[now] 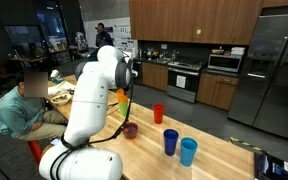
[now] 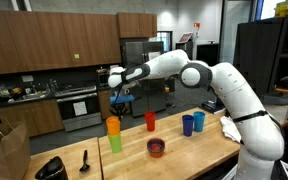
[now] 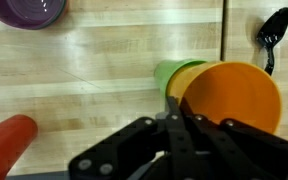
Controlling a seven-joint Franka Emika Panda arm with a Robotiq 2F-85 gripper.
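pinching the rim of the orange cup (image 3: 234, 100), fingers (image 3: 172, 128) are pressed together on its thin wall. orange cup sits nested in a green cup (image 3: 169, 72) on the bench (image 3: 104, 60). black spoon (image 3: 274, 30) lies near the orange cup. red cup (image 3: 9, 145) and purple bowl (image 3: 26, 10) are well apart from it.

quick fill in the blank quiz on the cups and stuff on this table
1. The orange cup sits nested in a ___ cup.
2. A black ___ lies on the wooden table near that stack.
3. The lone cup between the stack and the dark blue cup is ___.

Missing words: green; spoon; red.
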